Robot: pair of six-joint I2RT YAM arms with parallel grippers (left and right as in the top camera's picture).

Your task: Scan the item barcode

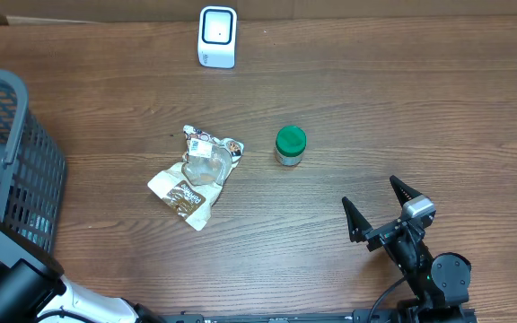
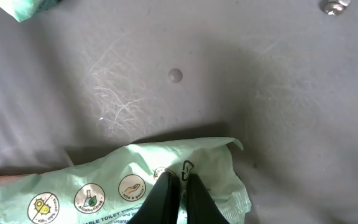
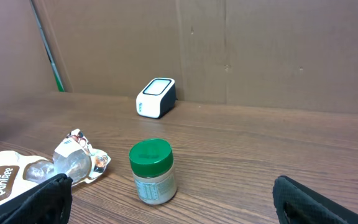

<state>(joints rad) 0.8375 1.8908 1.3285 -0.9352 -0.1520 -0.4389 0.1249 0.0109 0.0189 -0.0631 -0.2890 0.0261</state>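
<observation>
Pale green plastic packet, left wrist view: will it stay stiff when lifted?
Likely floppy: the pale green plastic packet is thin, wrinkled film. The left gripper pinches it near one edge, so it may droop or slip.

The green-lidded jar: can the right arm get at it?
Probably yes. The right pincer stands open, facing the green-lidded jar, with only bare table between them; the snack pouch lies apart to one side.
</observation>
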